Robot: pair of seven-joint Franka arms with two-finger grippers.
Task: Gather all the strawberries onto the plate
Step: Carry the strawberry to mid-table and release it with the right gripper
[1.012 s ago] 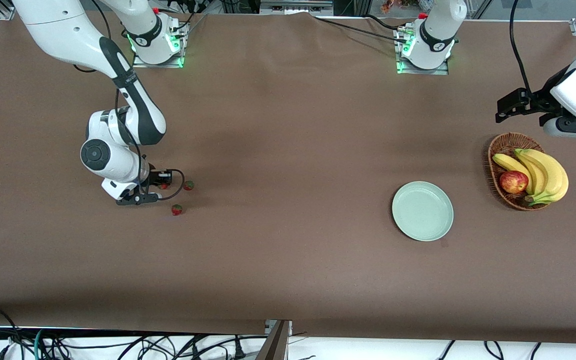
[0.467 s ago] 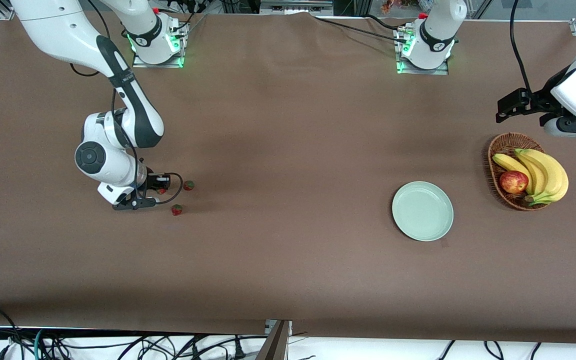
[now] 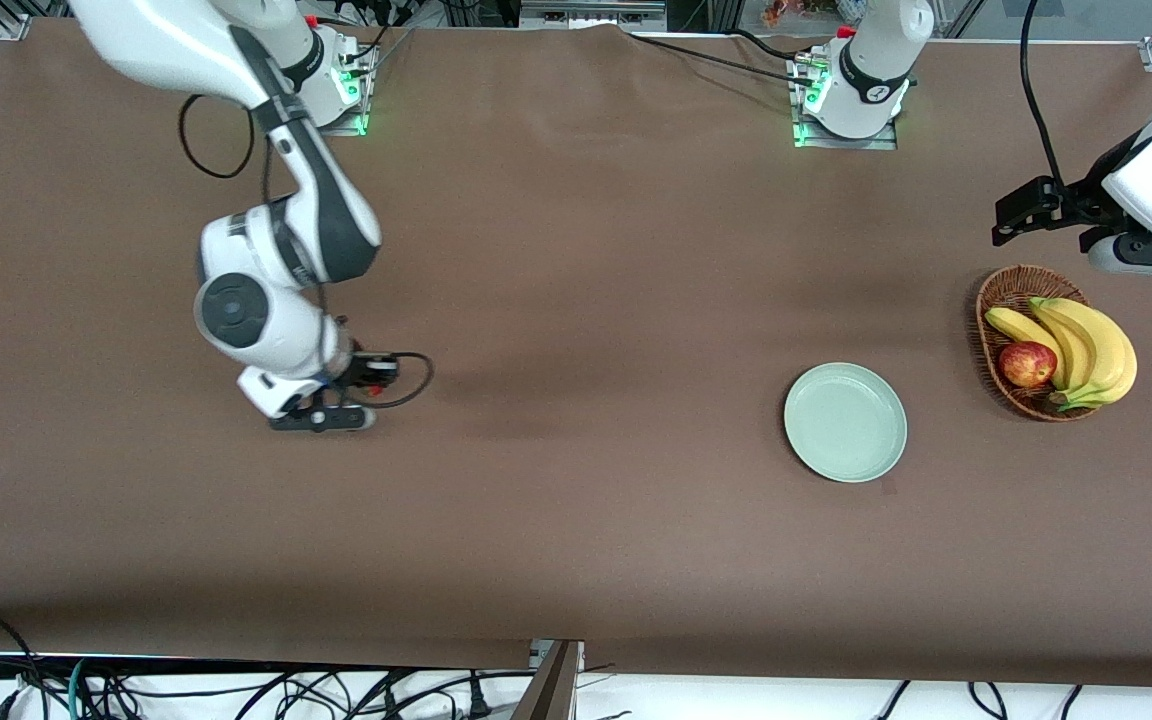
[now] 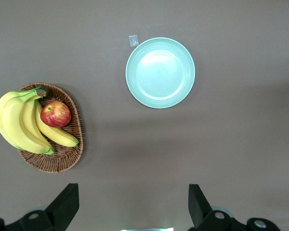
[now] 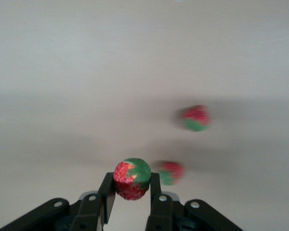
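The right gripper [image 5: 131,192] pinches one strawberry [image 5: 131,178] above the table [image 3: 576,300], two more strawberries [image 5: 196,118] lying below; the left gripper [image 4: 130,204] waits wide open, empty, near the basket [image 3: 998,300]; the plate [image 3: 845,422] sits bare beside it.

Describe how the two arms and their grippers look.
Both arms are glossy white with dark grey joint sections and green-lit bases. The right gripper has black fingers and a looping black cable; the left gripper has black fingers too, with a black cable running to its wrist.
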